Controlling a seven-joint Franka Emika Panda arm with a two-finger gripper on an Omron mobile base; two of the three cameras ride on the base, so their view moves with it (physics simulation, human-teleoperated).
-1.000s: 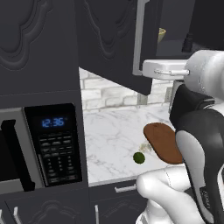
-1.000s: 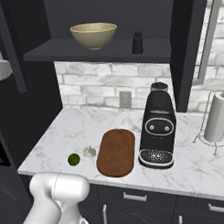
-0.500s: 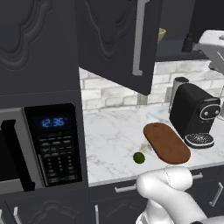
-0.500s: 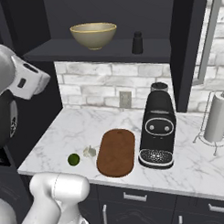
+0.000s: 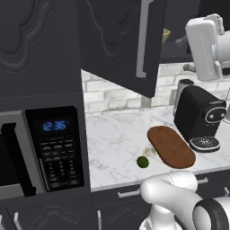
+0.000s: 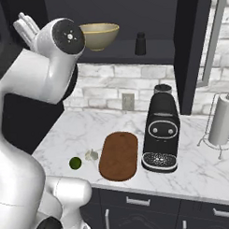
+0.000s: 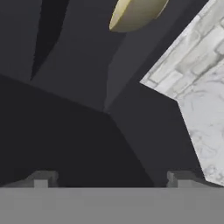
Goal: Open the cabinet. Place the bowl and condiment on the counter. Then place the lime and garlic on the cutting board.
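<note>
- Over the last second my arm has moved across from up by the cabinet door's handle toward the shelf, and my claw (image 7: 109, 177) has spread from partly open to fully wide; it holds nothing.
- The dark charcoal wall cabinet with embossed panel doors (image 5: 121, 40) and long silver bar handles stands only partly open, just as it did a second ago, so I judge the first step unfinished and pushing the left door further open to be the step in hand.
- The wide beige-tan bowl with a paler cream inside (image 6: 99, 35) sits on the dark cabinet shelf, unmoved; in my hand view its rounded underside (image 7: 136, 14) lies ahead and well apart from my fingertips (image 7: 41, 177).
- The small black cylindrical condiment bottle with a rounded cap (image 6: 140, 43) stands upright on the same shelf, to the bowl's right and apart from it.
- Below, the white marble desk with faint grey veining (image 6: 193, 160) carries the flat oval reddish-brown wooden cutting board (image 6: 118, 155), smooth and matte, with nothing on it yet.
- The small glossy green lime (image 6: 75, 162) and the lumpy whitish garlic bulb (image 6: 91, 155) lie on the marble just left of the board, garlic nearer it; neither has shifted.
- A glossy black coffee machine (image 6: 160, 133) stands just right of the board.
</note>
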